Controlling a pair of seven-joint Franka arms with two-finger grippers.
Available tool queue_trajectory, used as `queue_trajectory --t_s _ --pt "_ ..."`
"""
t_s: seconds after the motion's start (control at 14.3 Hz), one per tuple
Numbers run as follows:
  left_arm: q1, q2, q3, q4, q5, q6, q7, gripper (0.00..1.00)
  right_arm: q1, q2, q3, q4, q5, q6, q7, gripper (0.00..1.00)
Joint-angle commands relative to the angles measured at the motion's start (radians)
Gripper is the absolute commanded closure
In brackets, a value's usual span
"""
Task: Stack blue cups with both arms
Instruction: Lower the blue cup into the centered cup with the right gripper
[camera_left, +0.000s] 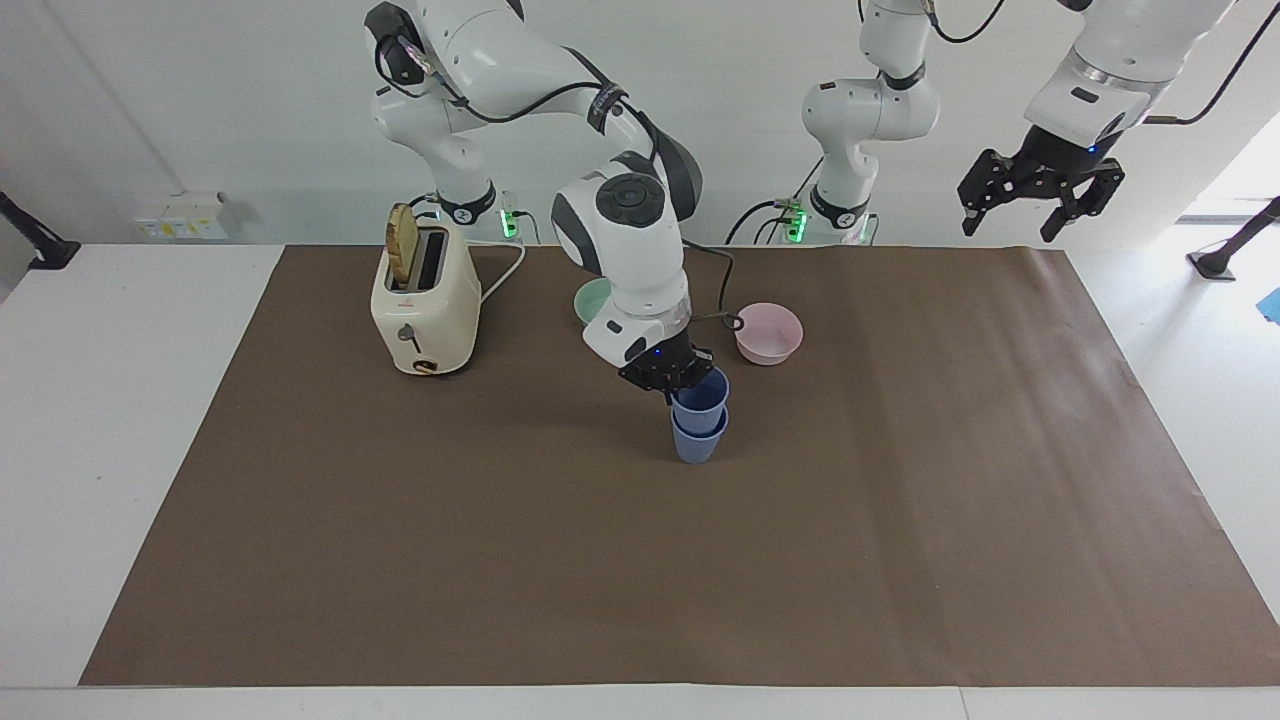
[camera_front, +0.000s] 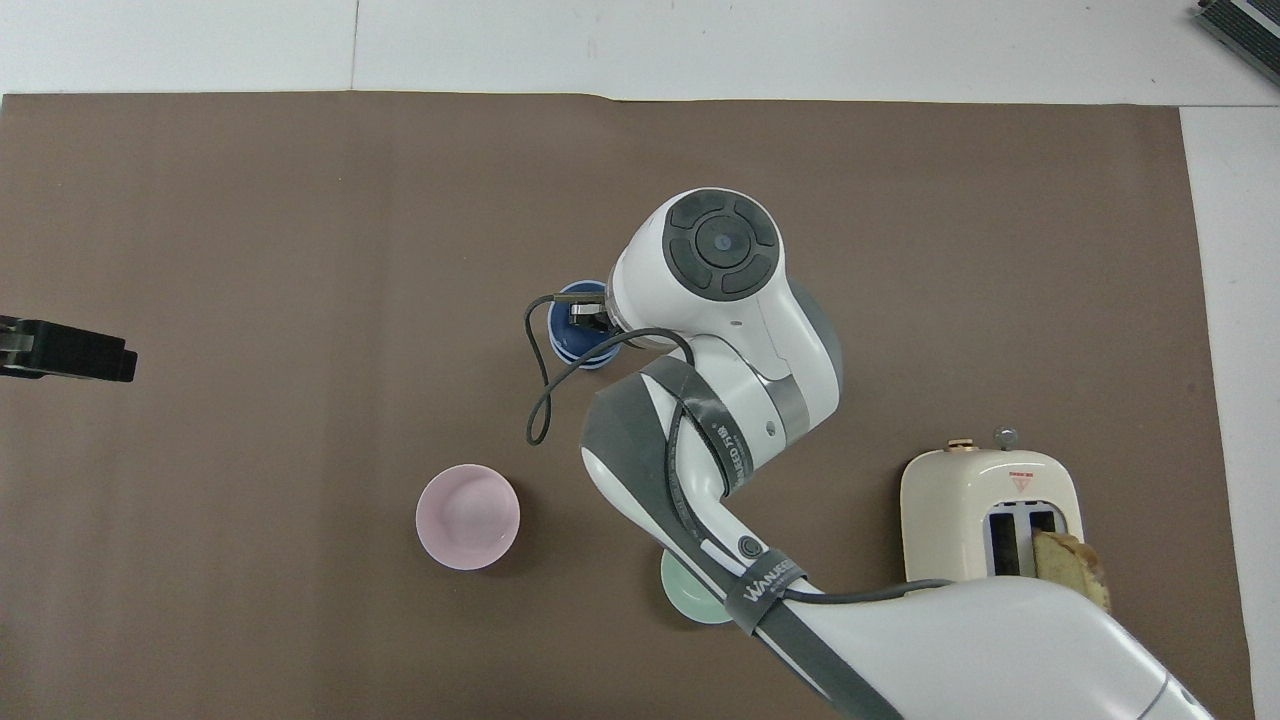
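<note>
The right arm (camera_front: 720, 330) hid most of the green bowl (camera_front: 685, 600) and part of the blue cups (camera_front: 575, 335) from overhead (the left gripper (camera_front: 65, 350) was cut by the frame's edge).

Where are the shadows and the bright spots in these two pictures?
Facing view: a soft shadow lies on the brown mat beside the blue cups, toward the toaster; bright light washes out the edge by the left gripper. Overhead view: even light, faint shadow beside the pink bowl.
</note>
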Motion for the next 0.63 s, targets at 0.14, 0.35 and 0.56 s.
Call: queue_trajectory --t_s 0.14,0.35,0.56 --pt "0.015 -0.007 -0.009 0.010 0.009 -0.021 0.008 0.00 -0.008 0.006 0.004 -0.009 -0.001 0.026 -0.001 0.96" --pt "0.015 -0.007 -0.009 0.009 0.009 -0.021 0.008 0.00 -0.010 0.006 0.004 -0.009 0.002 0.026 0.007 0.66" --pt "0.015 -0.007 -0.009 0.010 0.009 -0.021 0.008 0.00 -0.008 0.006 0.004 -0.007 0.004 0.026 0.010 0.50"
